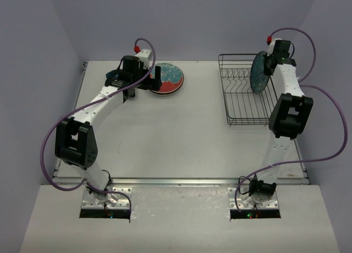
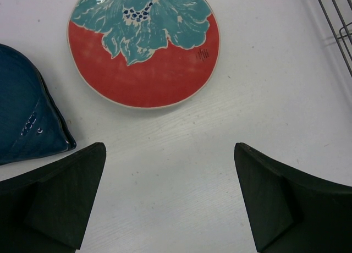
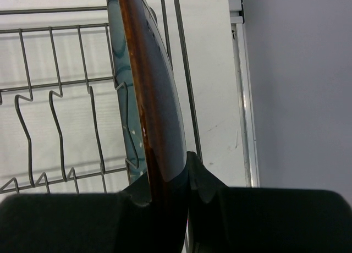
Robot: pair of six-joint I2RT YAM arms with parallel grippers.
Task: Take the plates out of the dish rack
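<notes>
We see the right fingers [image 3: 275, 220] clamped on the rim of a teal-green plate [image 1: 257, 72]. The plate stands on edge in the upper right of the overhead view, at the right-hand side of the dish rack [image 1: 247, 124]. In the right wrist view this plate runs up the middle of the frame. Its glossy brown back faces right and its teal face turns left toward the rack's wire prongs, with a side wire of the rack just beside its back. We cannot tell whether its lower edge rests on the rack's grid. We see no other plate in the rack.

The left fingers [image 2: 60, 198] are spread well apart and hold nothing, with bare white table [image 1: 176, 137] between them. Above them in the left wrist view lies the red-orange plate [image 2: 143, 49], flat on the table, with its teal flower pattern facing up. A dark blue plate [image 2: 22, 110] lies at the left edge of that frame, near the red-orange one but apart from it. In the overhead view both sit at the upper left of the table, well apart from the rack, and the left arm hides most of the blue one.
</notes>
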